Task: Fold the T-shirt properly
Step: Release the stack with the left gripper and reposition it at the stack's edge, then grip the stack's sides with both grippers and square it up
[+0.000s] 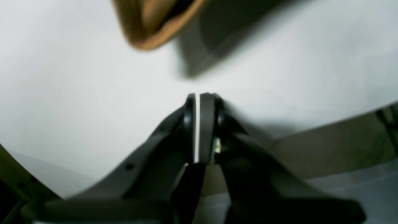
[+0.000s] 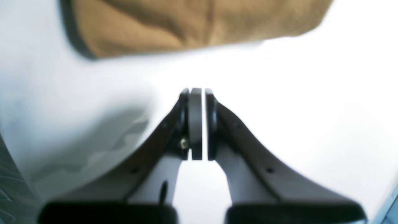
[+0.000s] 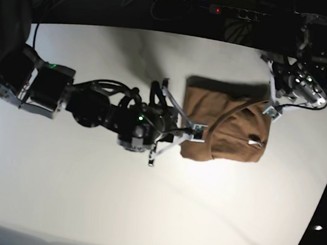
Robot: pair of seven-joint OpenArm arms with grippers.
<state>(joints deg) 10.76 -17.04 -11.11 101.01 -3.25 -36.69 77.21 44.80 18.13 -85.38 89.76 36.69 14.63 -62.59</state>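
The brown T-shirt (image 3: 224, 128) lies on the white table (image 3: 87, 196) as a compact, roughly square folded bundle, with a small white tag near its right edge. My right gripper (image 3: 199, 132) reaches in from the left and stops at the bundle's left edge. It is shut and holds nothing. In the right wrist view its tips (image 2: 197, 91) stand over bare table, a short way from the T-shirt (image 2: 192, 25). My left gripper (image 3: 270, 111) sits off the bundle's upper right corner, shut and empty. In the left wrist view, that gripper (image 1: 200, 96) is apart from the T-shirt corner (image 1: 146, 25).
The table's edge (image 1: 326, 124) runs close behind the left gripper on the right side. Dark clutter, cables and a power strip (image 3: 232, 11) line the far side beyond the table. The right arm's body (image 3: 95, 113) stretches across the table's left half.
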